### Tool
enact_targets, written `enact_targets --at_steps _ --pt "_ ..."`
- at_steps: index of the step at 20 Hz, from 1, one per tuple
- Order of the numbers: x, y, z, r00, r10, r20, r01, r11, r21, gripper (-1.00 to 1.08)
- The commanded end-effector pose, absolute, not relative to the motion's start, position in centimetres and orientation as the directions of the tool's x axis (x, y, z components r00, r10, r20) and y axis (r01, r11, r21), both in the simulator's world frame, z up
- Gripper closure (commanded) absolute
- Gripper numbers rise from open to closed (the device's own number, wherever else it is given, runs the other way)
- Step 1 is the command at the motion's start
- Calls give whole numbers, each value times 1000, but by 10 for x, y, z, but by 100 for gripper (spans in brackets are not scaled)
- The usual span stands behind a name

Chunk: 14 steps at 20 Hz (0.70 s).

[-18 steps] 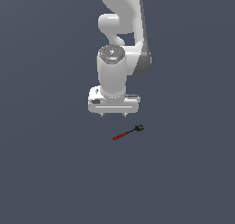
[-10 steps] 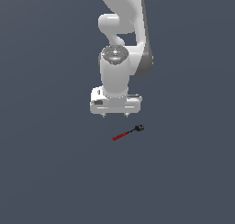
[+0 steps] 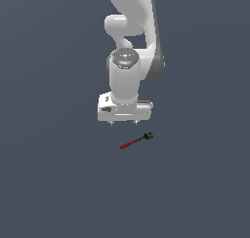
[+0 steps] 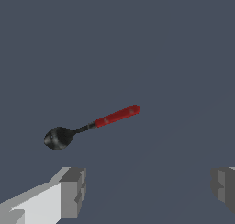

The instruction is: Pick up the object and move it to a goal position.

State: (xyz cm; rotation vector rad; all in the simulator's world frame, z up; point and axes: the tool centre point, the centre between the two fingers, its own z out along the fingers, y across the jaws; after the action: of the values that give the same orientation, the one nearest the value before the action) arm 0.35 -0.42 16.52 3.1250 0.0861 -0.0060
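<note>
A: What is seen nearest in the exterior view?

B: The object [image 3: 136,141] is seen just below the middle of the frame, laid flat on the grey floor [image 3: 53,183]. Its red handle is pointed toward the lower left and its black head toward the exterior view's right.

A: And behind it?

B: The gripper [image 3: 125,121] is found a little above and left of the object, apart from it. The white arm [image 3: 128,42] is stretched up from there to the top edge.

A: How are the jaws set?

B: In the wrist view the fingers [image 4: 72,191] are shown spread wide apart, with nothing held. The object [image 4: 92,126] is seen on the floor beyond them, untouched.
</note>
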Motion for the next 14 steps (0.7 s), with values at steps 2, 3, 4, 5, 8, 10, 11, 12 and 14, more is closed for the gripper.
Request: enact_targets --at_steps 2,3,4,5,8,10,11,12,14 --pt "4 -2 163 1000 30 -4 30 -999 14 -92" --pt "4 -1 162 1000 19 -4 19 -1000 13 -92" --pt "4 -1 160 1000 7 -4 7 -1000 13 -92" --pt "5 0 159 1000 -7 -4 -6 -1000 12 -92" --pt "5 3 155 999 -53 -4 -53 -999 10 -92" --pt "6 6 151 996 -90 -4 -90 -996 8 -92" --pt "6 7 150 994 -110 -4 -110 -994 7 -92" --pt "7 9 147 991 -132 -4 -132 -991 6 -92" --pt "7 12 143 984 -179 -4 -179 -984 4 -92"
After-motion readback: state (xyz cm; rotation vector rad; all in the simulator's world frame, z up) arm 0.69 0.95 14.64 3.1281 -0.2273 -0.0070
